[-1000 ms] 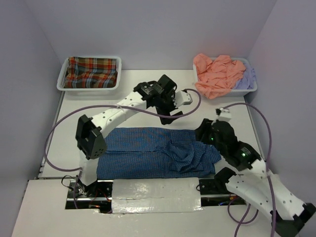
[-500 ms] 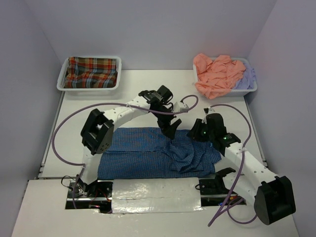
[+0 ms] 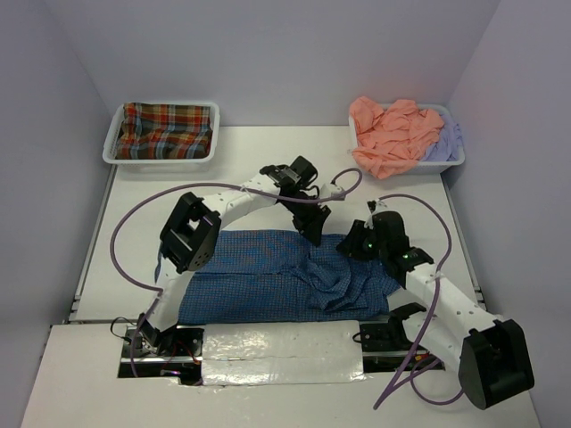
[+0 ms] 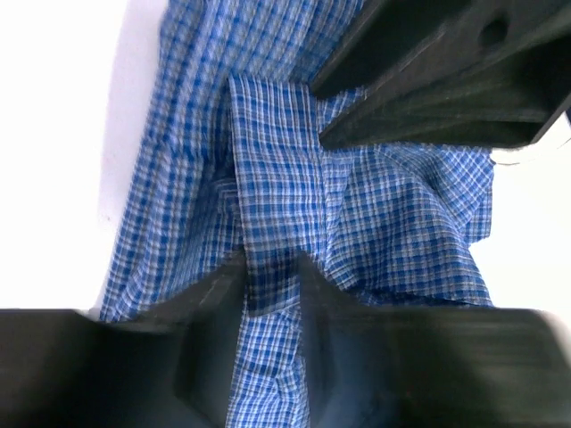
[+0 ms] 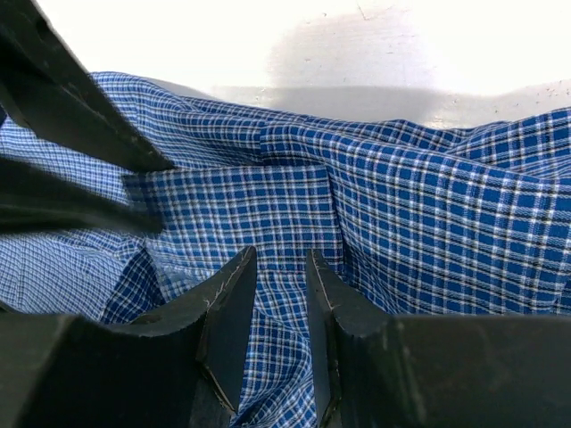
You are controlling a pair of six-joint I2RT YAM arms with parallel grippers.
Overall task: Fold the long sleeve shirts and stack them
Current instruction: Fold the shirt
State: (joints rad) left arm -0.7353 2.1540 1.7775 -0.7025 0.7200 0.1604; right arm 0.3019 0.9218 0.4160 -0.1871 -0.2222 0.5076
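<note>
**Blue checked shirt lies flat on the desk, rumpled at its right end, with 2 grippers at the folds**

The blue shirt (image 3: 259, 281) with fine checks is spread lengthwise across the near half of the desk (image 3: 241, 165), between the 2 arm bases. Its left part lies fairly smooth. Its right part is bunched into raised creases, with a loose flap lapped over the rest. In the wrist views the weave reads as dark and light blue with white lines, and several ridges of cloth cross one another.

The left gripper (image 3: 314, 232) is down at the far edge of the rumpled area. Its jaws stand narrow, and a ridge of the cloth runs into the gap between them. I cannot tell whether it is clamped. The right gripper (image 5: 279, 259) is just beside it, at the shirt's far edge. Its jaws are also narrow, with checked cloth showing in the slit, and again the grip itself cannot be told.

At the far left corner of the desk, a white tray (image 3: 111, 150) holds the red-green plaid shirt (image 3: 168, 131). A second tray (image 3: 452, 164) at the far right holds the salmon orange shirt (image 3: 388, 134), heaped and spilling over the near rim, with the pale lavender shirt (image 3: 443, 143) beside it.
</note>
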